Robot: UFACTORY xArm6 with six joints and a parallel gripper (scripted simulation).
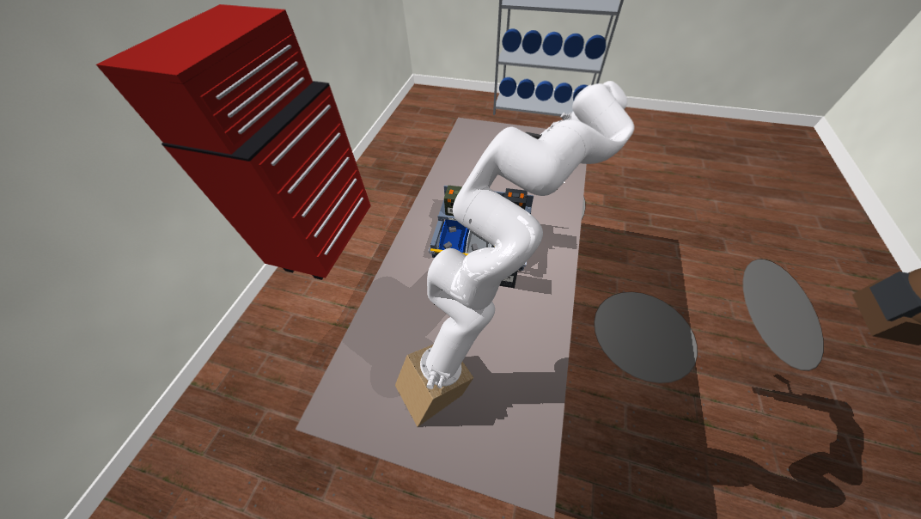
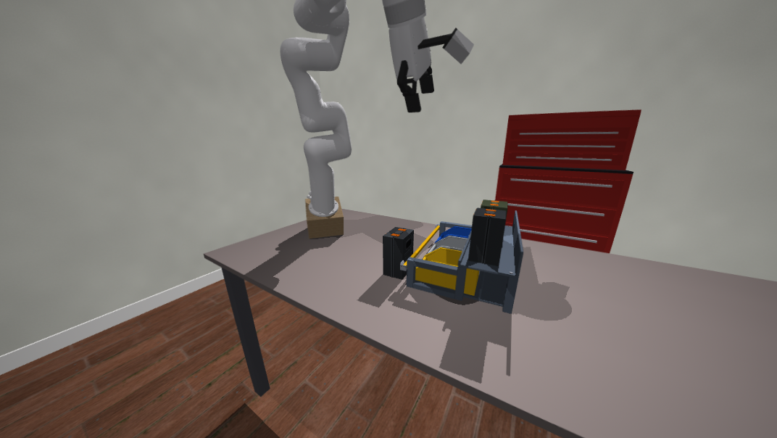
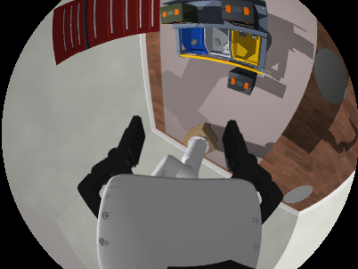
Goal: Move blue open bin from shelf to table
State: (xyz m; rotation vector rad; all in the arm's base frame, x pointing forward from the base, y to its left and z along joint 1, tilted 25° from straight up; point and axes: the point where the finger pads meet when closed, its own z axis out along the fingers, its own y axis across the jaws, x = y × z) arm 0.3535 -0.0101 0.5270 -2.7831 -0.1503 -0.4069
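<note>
The blue open bin (image 1: 454, 237) (image 2: 455, 232) (image 3: 189, 36) sits in the end bay of the grey-blue shelf (image 2: 460, 280), with small grey parts in it. The grey bin (image 2: 454, 243) (image 3: 213, 35) stands beside it, and the yellow bin (image 2: 444, 257) (image 3: 252, 43) at the other end; both hold parts. A yellow bar (image 2: 424, 244) (image 3: 214, 60) runs along the shelf's front. My gripper (image 2: 420, 95) (image 3: 183, 127) is open and empty, high above the table and well away from the bins. In the top view the arm hides the gripper and part of the shelf.
A dark case (image 2: 396, 252) (image 3: 241, 85) stands on the table (image 1: 515, 451) (image 2: 326, 283) before the shelf's yellow-bin end. Another dark case (image 2: 486, 239) and an olive case (image 1: 451, 201) (image 3: 178, 15) stand on the shelf behind the bins. The arm's wooden base block (image 1: 418, 393) (image 2: 326, 227) is farther off.
</note>
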